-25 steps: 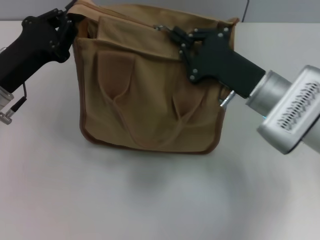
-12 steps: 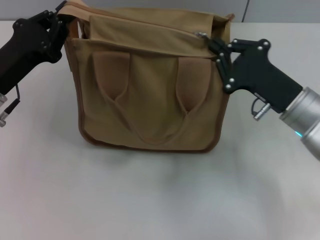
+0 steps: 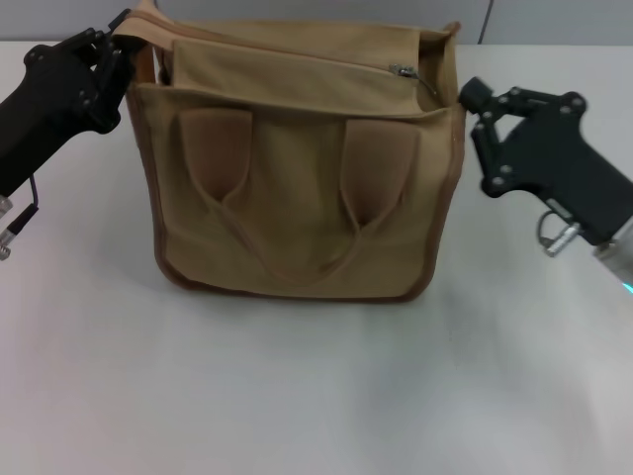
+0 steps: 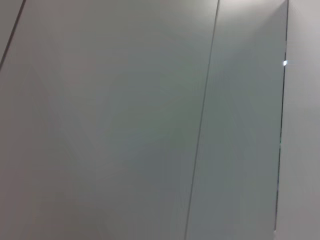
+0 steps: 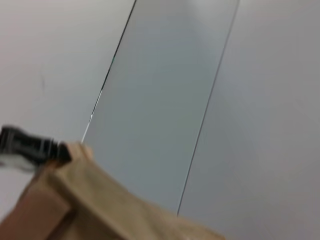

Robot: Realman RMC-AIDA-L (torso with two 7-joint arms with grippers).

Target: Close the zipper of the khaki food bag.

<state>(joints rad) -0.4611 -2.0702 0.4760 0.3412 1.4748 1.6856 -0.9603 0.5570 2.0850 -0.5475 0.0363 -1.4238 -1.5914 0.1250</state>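
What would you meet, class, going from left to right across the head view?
Black left claw at the bag's top corner → boxy tan canvas food bag → small silver zipper pull tab → black right claw.

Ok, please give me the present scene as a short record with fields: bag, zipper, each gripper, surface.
bag: khaki food bag upright on the table, handles hanging down its front
zipper: zipper runs along the top panel, silver pull tab at the end toward the robot's right
left gripper: left gripper shut on the bag's top corner on the robot's left
right gripper: right gripper shut, beside the bag's right edge, apart from the pull tab
surface: pale table
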